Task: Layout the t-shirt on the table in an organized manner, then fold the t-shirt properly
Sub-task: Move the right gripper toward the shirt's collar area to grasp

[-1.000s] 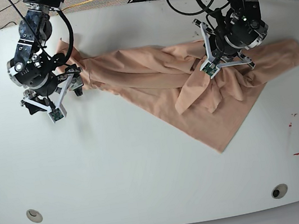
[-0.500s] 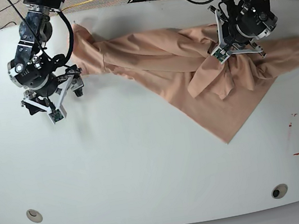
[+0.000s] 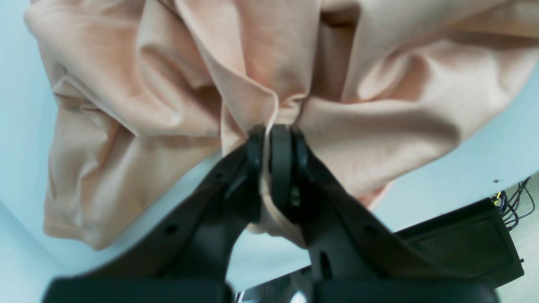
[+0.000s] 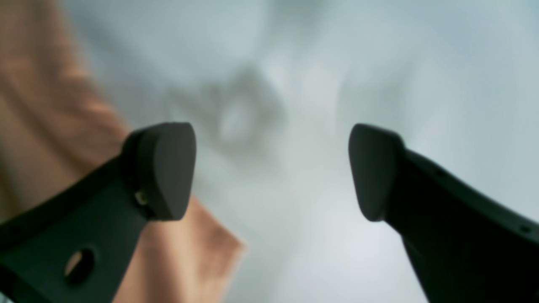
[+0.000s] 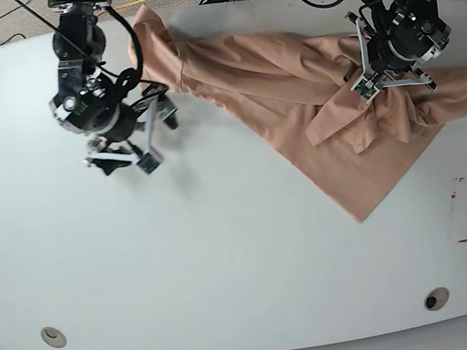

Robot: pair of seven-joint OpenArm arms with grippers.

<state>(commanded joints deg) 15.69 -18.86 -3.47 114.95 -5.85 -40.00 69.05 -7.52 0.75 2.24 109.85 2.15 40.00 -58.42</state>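
Pinching a bunched fold of the t-shirt (image 5: 291,86) between its closed jaws, the left gripper (image 3: 269,139) has cloth fanning out ahead of its fingertips and to both sides, with a thin edge of fabric trailing back between the fingers. The right gripper (image 4: 271,168) is spread wide and holds nothing; in its wrist view the peach cloth lies off to one side, behind one finger, and bare table (image 5: 229,256) shows in the gap between the tips.

In the base view the shirt runs as a long diagonal band across the far half of the table, from a raised corner just beyond the right gripper (image 5: 126,143) to a spread end past the left gripper (image 5: 390,70). That long axis joins the two arms, so the likely next move is the free right gripper taking the near end, which lies just beside it, while the left arm is well apart from that end.

Compared with half a second ago, the left gripper has drawn farther out and back, dragging the shirt with it, and the right arm has swung nearer to the cloth's corner.
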